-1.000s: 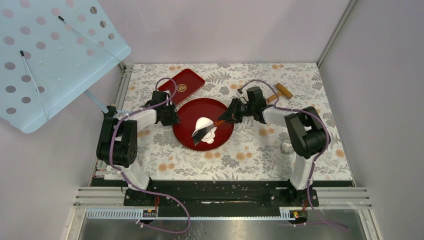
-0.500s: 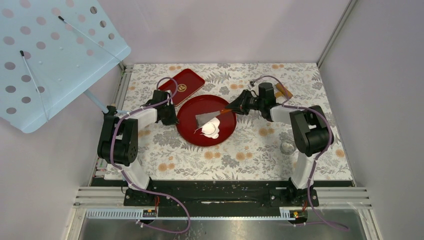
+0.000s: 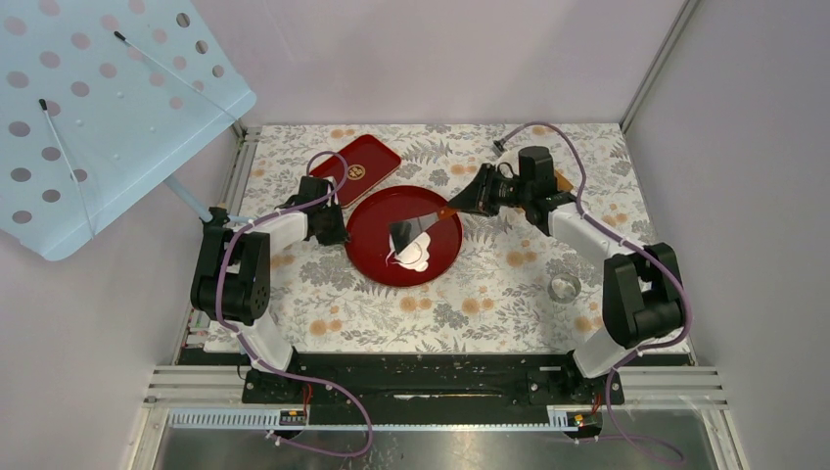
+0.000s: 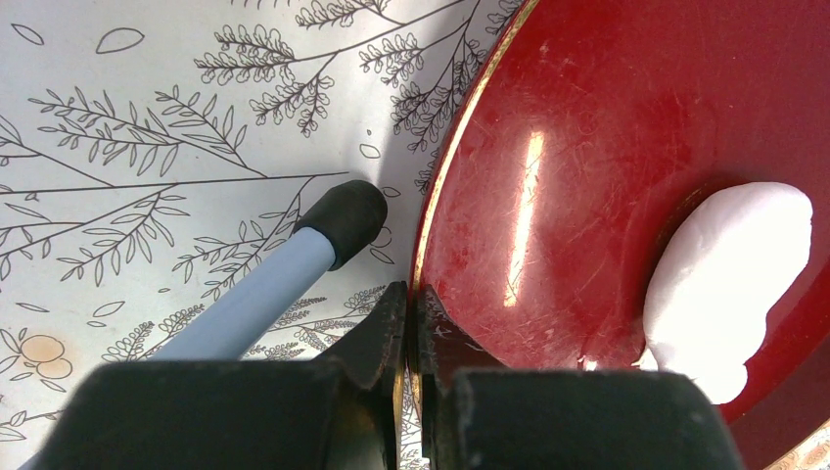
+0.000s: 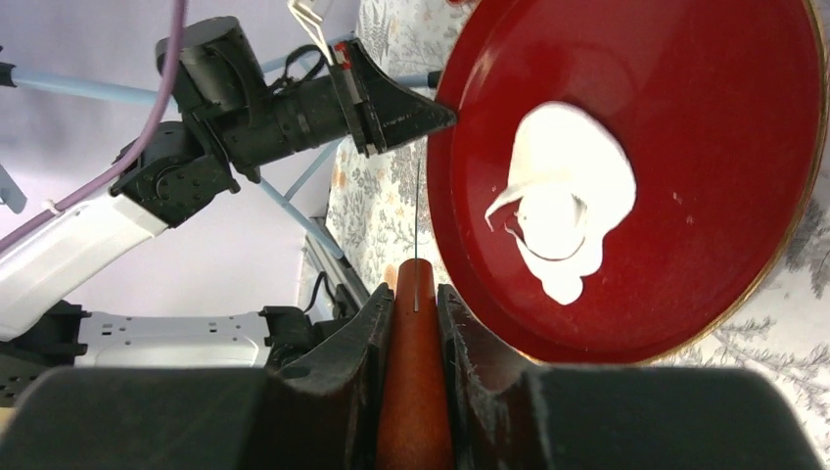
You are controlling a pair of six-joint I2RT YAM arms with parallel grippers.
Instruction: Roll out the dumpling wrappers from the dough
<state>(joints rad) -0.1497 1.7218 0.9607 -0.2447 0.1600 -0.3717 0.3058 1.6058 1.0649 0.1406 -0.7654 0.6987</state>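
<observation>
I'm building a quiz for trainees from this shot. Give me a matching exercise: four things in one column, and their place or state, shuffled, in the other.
Things
1. left claw
2. right claw
3. dough
4. tray

Places or states
A. lies on the plate
B. shut on the scraper handle
C. on the cloth, beyond the plate's far left side
D. shut on the plate's rim

Pairs: 1-D, 2-B, 3-A, 4-C

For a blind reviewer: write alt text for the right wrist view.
The right gripper clamps a scraper's wooden handle beside a red plate holding flattened white dough. The left gripper pinches the plate's far rim.
</observation>
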